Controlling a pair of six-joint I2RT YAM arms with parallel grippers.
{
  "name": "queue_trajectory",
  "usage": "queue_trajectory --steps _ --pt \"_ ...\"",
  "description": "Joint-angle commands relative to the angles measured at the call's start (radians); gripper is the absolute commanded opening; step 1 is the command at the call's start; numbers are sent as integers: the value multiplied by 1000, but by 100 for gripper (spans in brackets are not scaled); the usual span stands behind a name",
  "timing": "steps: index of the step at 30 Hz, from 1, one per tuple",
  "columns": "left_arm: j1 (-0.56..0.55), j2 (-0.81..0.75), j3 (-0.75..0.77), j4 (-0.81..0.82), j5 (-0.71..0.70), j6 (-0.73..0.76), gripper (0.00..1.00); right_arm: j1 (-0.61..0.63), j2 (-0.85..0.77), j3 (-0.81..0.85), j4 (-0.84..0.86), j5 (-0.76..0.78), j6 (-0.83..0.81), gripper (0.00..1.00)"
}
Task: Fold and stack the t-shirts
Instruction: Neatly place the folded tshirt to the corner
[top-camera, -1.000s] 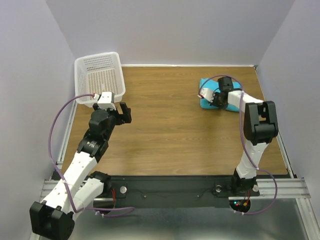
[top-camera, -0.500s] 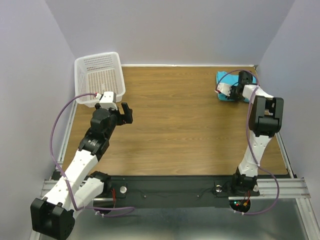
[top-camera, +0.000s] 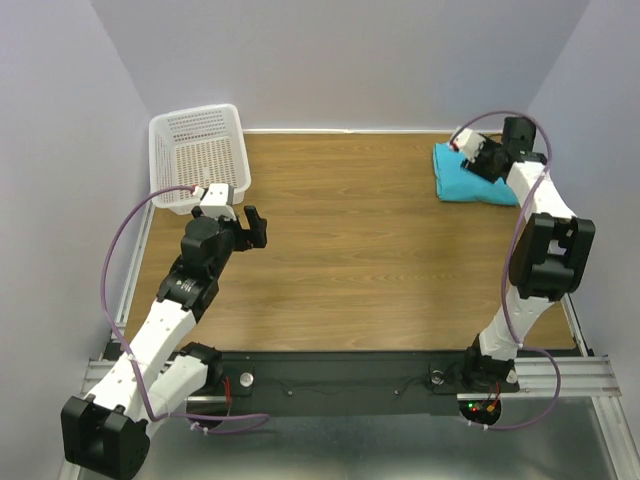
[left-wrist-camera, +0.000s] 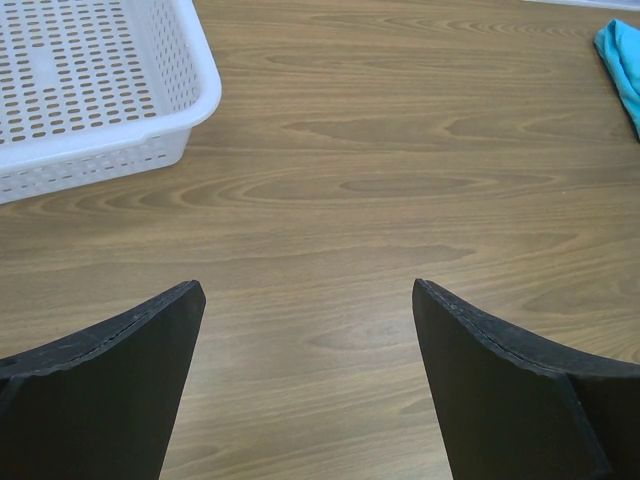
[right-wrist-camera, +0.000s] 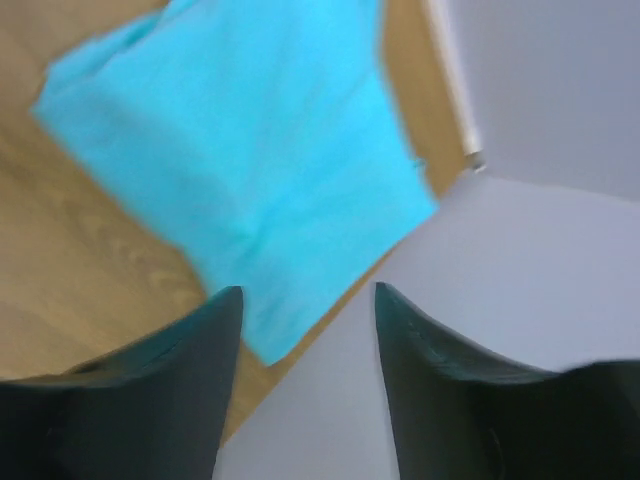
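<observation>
Your t-shirt (top-camera: 472, 183) lies as a small folded turquoise bundle on the counter (top-camera: 340, 240). It is well apart from the basket (top-camera: 200, 155), across the full width of the wood in the opposite far corner, close to the side wall.

Your right pincer (top-camera: 478, 155) hangs over the edge of the bundle farthest from the basket's side. It is released, its jaws parted and grasping nothing. From its wrist camera, the pincer (right-wrist-camera: 305, 300) shows the t-shirt (right-wrist-camera: 250, 150) blurred beneath and beyond the fingers. You cannot tell whether they touch the cloth.

Your left pincer (top-camera: 250, 228) hovers just beside the basket's near corner, over bare wood. Its wrist view shows the pincer (left-wrist-camera: 305, 295) spread wide and holding nothing. In that view the basket (left-wrist-camera: 90, 90) sits at the upper left and a sliver of t-shirt (left-wrist-camera: 622, 60) at the far right edge.
</observation>
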Motion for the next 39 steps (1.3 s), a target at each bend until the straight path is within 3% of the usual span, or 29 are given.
queue_trajectory --steps 1,5,10,15,18,19,21,24,25,26,30,34,39 --pt "-1 -35 20 49 11 -2 96 -8 2 133 27 -16 372 40" --pt "-1 -54 2 57 21 -13 97 -8 92 161 27 72 601 17" --pt "0 -56 0 60 25 -5 97 -8 158 164 27 106 716 12" --pt "0 -50 3 70 48 -4 97 -8 13 51 25 -50 852 11" --pt "-1 -35 15 81 100 -8 96 -8 -162 -89 27 -179 937 22" --pt "0 -30 20 83 108 -11 96 -8 -208 -155 25 -202 955 31" --pt "0 -25 43 83 129 -15 96 -8 -354 -225 29 -239 997 41" --pt "2 -22 92 66 165 -37 97 -10 -481 -318 27 -190 1049 71" --pt "2 -18 115 40 178 -44 98 -8 -561 -339 27 -163 1056 93" --pt "2 -15 136 28 191 -51 99 -8 -594 -357 27 -137 1069 100" --pt "2 -2 234 -14 209 -84 99 -8 -758 -443 39 78 1244 100" --pt "2 10 258 -48 118 -62 98 -10 -883 -474 42 157 1325 100" --pt "11 47 276 -77 29 -45 98 -10 -905 -476 42 331 1455 100"
